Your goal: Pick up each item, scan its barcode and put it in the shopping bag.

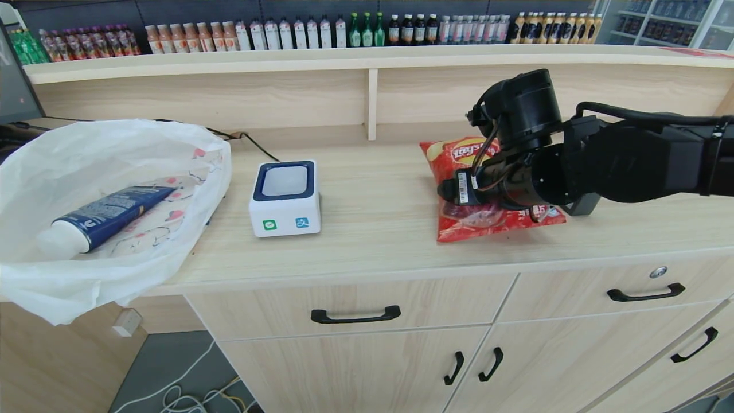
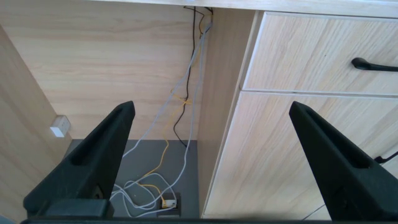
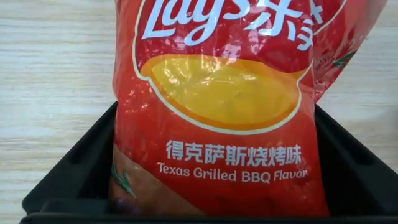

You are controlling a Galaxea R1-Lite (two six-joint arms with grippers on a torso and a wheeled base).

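Observation:
A red chip bag (image 1: 494, 221) lies flat on the wooden counter (image 1: 378, 229), right of the middle. My right gripper (image 1: 504, 195) is down over it, open. In the right wrist view the chip bag (image 3: 217, 124) fills the gap between the two black fingers (image 3: 81, 165), which stand on either side of it. The white shopping bag (image 1: 114, 143) sits open at the counter's left end, with a blue tube (image 1: 109, 218) lying inside. A white scanner (image 1: 285, 198) with a blue-rimmed top stands between the two bags. My left gripper (image 2: 208, 109) hangs open below the counter, holding nothing.
Under the counter are drawers and doors with black handles (image 1: 355, 315). A raised wooden ledge (image 1: 373, 63) runs behind the counter, with bottles on a shelf beyond. Cables (image 2: 155, 186) trail on the floor beside the cabinet near my left gripper.

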